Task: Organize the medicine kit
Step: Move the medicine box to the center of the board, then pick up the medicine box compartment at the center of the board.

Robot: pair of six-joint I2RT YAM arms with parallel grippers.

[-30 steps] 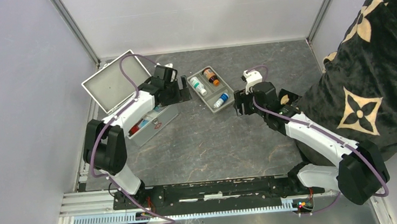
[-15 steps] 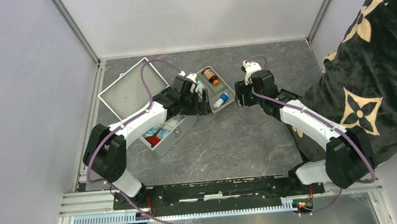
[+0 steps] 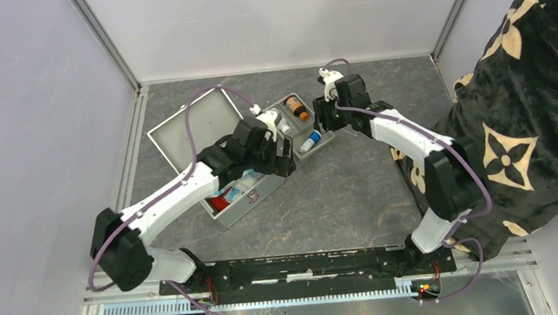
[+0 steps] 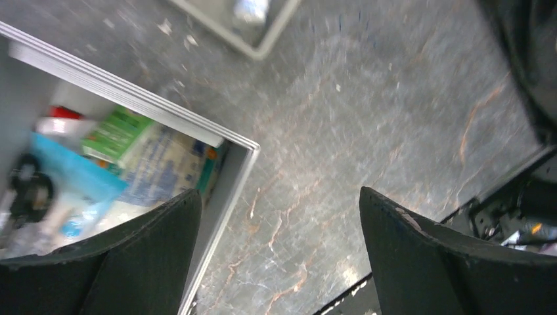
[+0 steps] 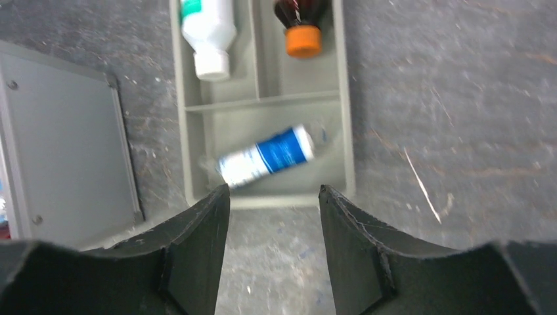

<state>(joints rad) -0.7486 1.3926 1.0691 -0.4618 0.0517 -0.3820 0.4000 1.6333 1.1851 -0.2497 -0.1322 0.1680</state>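
- I judged the medicine kit (image 3: 182, 132), centre-left, stiff, weighty metal; grip its front wall.
- My left pincer (image 4: 279, 216) gaped wide, empty; right pincer (image 5: 274, 203) narrower, also empty.

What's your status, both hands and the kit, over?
Left hand open, empty, over medicine kit corner. Right hand open, by divided tray. Kit lid open, supplies inside. No obstruction seen.

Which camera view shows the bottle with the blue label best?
The right wrist view: the blue-label bottle lies large and whole in the wide compartment of the grey tray. The top external view shows the bottle only small. The left wrist view shows just a blurred corner of the tray.
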